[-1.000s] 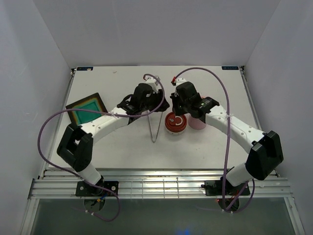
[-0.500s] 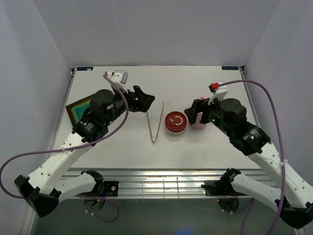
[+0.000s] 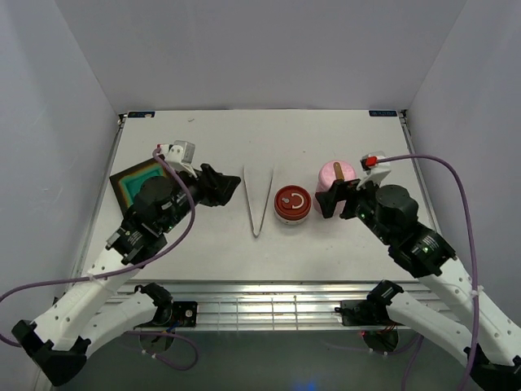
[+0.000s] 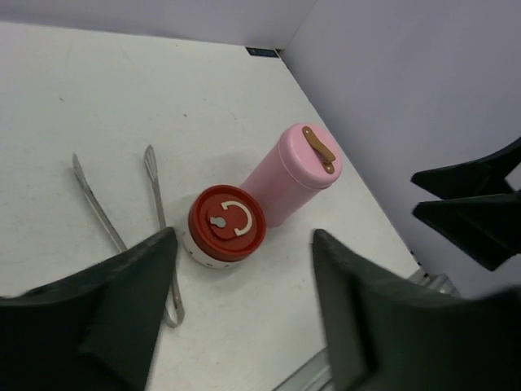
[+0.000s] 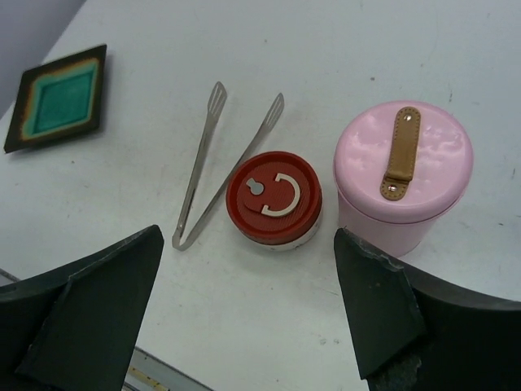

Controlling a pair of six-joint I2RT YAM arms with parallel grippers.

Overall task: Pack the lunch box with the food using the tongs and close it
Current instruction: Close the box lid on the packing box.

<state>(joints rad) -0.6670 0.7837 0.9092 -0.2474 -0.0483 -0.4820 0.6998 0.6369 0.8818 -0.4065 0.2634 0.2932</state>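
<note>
The slim silvery tongs lie flat on the table as a V, joint toward the near edge, also seen in the left wrist view and the right wrist view. Right of them stands a short white pot with a red lid. The pink round lunch box stands right of it, its lid on, with a tan strap. My left gripper hovers left of the tongs, open and empty. My right gripper hangs open and empty in front of the lunch box. The food is out of view.
A black square tray with a teal inside lies at the left edge, partly behind the left arm, and shows in the right wrist view. White walls close in the table on three sides. A metal rail runs along the near edge.
Both arms have drawn back from the middle toward the near edge. The left gripper has left the tongs' tips. The right gripper has come off the lunch box, which now shows better.
</note>
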